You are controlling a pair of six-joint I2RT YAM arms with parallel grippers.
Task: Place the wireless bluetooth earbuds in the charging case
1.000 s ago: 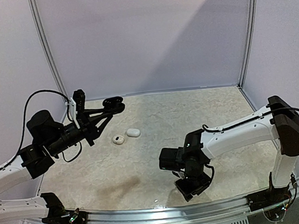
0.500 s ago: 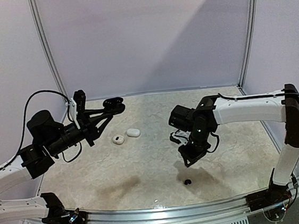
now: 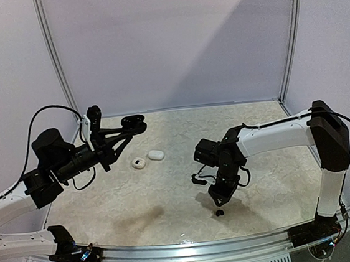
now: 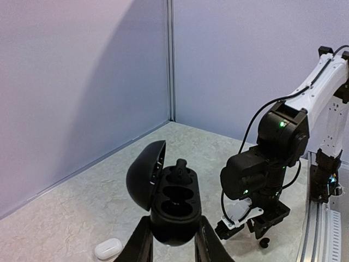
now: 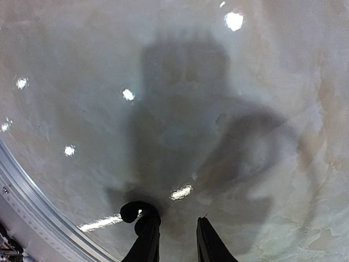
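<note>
Item: black earbud point(image 3: 220, 213), lying on the table point(image 3: 169, 194) at lower centre of the top view, not lifted. Right gripper point(image 3: 220, 199): back down just above it after rising without it; jaws narrowly apart, nothing between them, the bud beside one finger. Left gripper point(image 4: 172, 243): clamped on the open black charging case point(image 4: 173, 207), raised at upper left, one slot filled. Judgement: pick missed; regrasp needed.
</note>
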